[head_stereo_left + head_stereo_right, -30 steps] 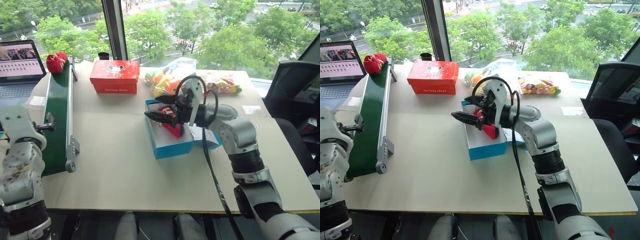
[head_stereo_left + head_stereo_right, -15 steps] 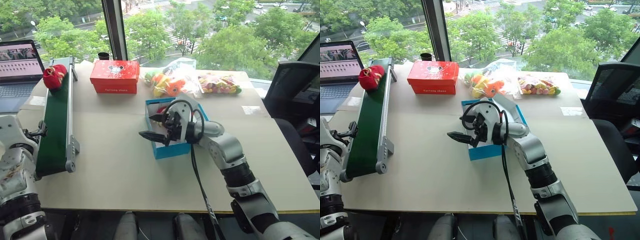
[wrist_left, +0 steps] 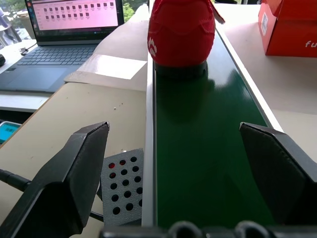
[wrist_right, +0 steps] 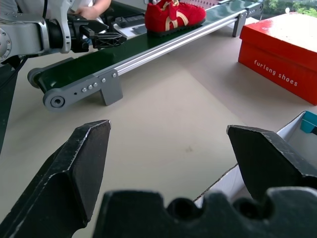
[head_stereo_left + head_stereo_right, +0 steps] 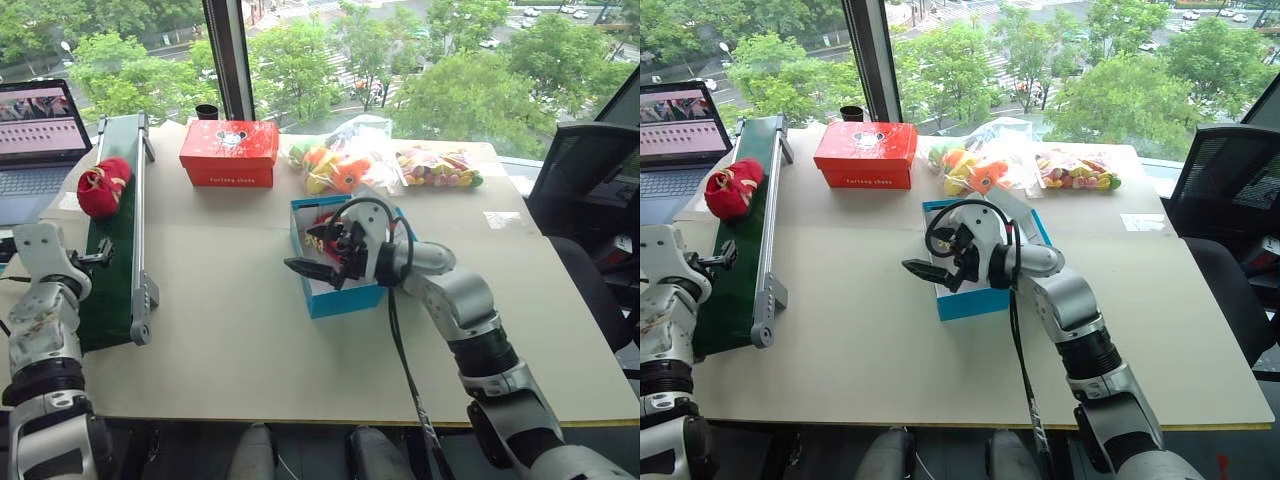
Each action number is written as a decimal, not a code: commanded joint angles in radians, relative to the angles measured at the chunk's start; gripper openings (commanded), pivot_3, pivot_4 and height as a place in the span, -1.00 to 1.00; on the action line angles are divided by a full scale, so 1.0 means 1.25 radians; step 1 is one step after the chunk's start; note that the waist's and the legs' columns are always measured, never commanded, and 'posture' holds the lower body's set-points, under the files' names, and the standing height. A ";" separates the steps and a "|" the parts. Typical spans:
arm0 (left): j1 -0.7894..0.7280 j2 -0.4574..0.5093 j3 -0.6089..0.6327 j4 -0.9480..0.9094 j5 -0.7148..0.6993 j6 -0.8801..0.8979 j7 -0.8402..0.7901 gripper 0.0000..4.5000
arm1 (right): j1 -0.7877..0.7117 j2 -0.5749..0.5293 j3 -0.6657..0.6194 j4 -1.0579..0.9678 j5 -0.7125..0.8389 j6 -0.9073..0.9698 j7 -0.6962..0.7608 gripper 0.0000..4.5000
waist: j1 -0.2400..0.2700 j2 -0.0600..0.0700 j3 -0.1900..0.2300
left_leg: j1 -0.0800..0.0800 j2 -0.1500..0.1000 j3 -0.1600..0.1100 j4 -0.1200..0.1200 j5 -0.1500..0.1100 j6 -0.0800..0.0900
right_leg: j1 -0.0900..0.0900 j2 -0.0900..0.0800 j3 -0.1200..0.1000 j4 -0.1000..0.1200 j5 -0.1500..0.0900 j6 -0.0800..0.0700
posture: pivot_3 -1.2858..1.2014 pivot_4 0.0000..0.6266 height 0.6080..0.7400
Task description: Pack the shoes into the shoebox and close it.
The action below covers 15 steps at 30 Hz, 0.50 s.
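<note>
- Red shoe (image 5: 103, 186) on the green conveyor belt (image 5: 112, 280), ahead of the left gripper (image 3: 173, 183), jaws released; judged light, soft-uppered, best pinched across heel or midfoot
- Yellow-and-white markings, pale lacing
- Right gripper (image 5: 318, 252) spread empty above the open blue shoebox (image 5: 340, 297); red inside it, probably the other shoe

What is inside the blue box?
Something red shows inside the blue box, likely a shoe. The right gripper, open above the box, covers most of the inside, so I cannot see the rest.
</note>
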 commanded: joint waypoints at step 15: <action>-0.016 -0.060 -0.002 -0.240 -0.081 0.055 -0.024 0.15 | -0.030 0.006 -0.055 -0.045 0.041 0.038 -0.021 1.00 | 0.015 0.000 0.000 | 0.000 0.000 0.000 0.002 0.000 0.000 | 0.000 0.000 0.000 0.002 0.000 0.000 | 0.03 -0.52 0.99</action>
